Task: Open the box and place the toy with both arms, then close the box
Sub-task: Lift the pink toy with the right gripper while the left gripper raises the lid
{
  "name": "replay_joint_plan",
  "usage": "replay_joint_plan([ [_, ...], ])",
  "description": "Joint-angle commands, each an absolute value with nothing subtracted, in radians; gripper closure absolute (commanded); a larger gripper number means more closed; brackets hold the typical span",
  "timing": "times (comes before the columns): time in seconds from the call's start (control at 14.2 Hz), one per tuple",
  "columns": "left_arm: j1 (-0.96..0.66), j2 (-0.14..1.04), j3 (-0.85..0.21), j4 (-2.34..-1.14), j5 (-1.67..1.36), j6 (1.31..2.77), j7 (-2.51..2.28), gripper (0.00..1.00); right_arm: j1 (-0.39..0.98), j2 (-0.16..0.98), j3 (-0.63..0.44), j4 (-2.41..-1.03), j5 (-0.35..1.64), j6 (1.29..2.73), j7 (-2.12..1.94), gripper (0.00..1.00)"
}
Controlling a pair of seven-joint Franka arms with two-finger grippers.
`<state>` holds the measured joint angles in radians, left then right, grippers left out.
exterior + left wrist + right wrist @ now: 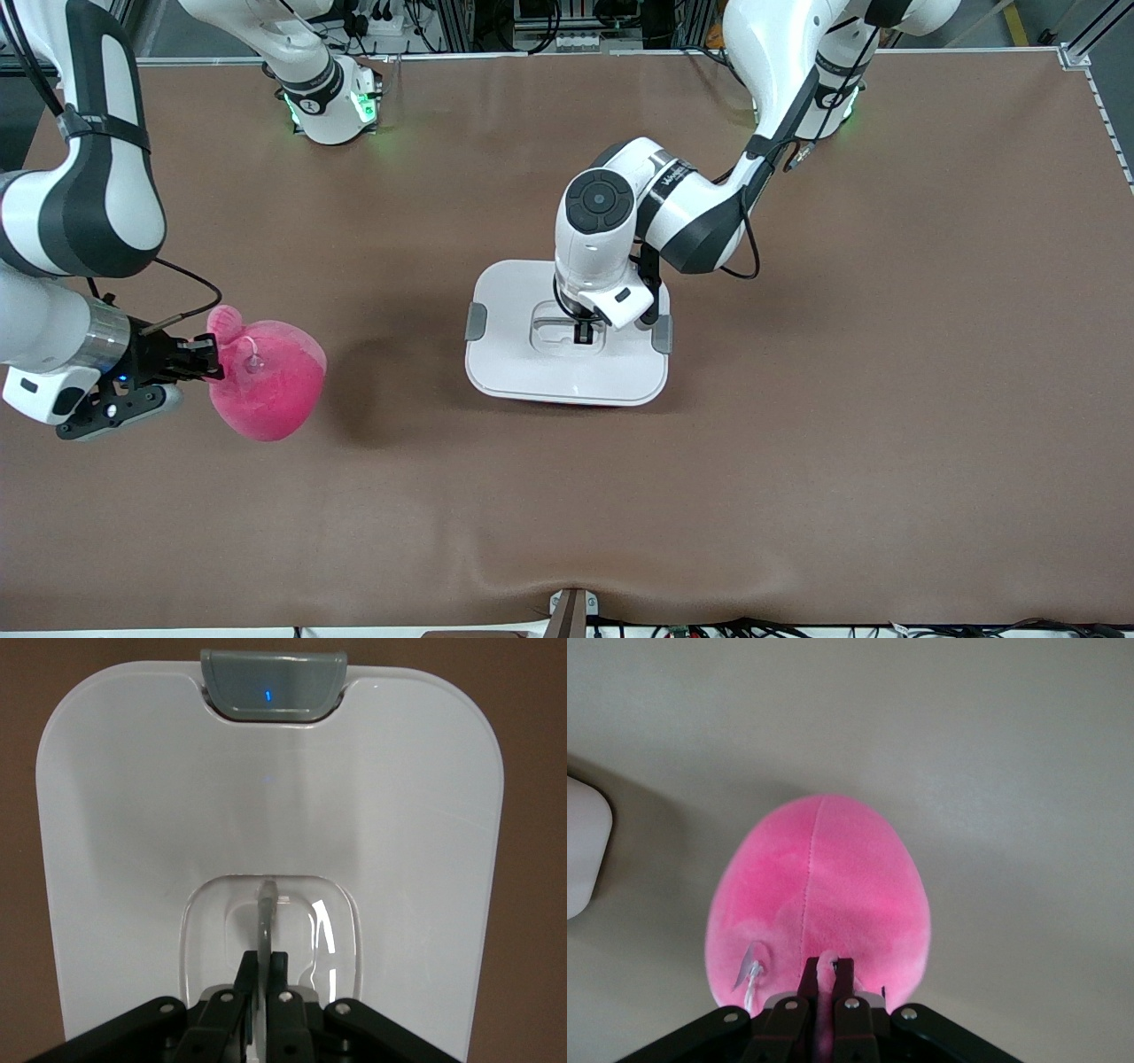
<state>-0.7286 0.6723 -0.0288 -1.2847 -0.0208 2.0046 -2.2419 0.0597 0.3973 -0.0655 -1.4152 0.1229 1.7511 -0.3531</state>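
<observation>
The left gripper (pixel 585 335) pinches the handle (pixel 266 912) at the middle of the box (pixel 523 354) lid. Well toward the right arm's end, the right gripper (pixel 213 357) grips the toy (pixel 270 381).

Bare table (pixel 399 292) between toy (pixel 270 381) and box (pixel 567 354) — seemingly unobstructed.
</observation>
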Motion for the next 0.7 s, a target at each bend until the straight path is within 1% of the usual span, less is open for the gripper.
replay_joint_plan([
  [0.0,-0.723,0.647,-0.029,-1.293,-0.026,1.993,-2.258,0.99,0.017,0.347,-0.064,-1.404,0.149,1.706,-0.341,1.00],
  [0.28,-0.707,0.634,-0.029,-1.295,-0.026,1.987,-2.253,1.00,-0.080,0.298,-0.064,-1.404,0.235,1.637,-0.353,1.00],
  [0.42,-0.672,0.623,-0.040,-1.293,-0.044,1.983,-2.250,1.00,-0.084,0.291,-0.063,-1.405,0.244,1.626,-0.356,1.00],
  [0.63,-0.678,0.609,-0.043,-1.293,-0.057,1.980,-2.255,1.00,-0.081,0.290,-0.058,-1.404,0.250,1.623,-0.353,1.00],
])
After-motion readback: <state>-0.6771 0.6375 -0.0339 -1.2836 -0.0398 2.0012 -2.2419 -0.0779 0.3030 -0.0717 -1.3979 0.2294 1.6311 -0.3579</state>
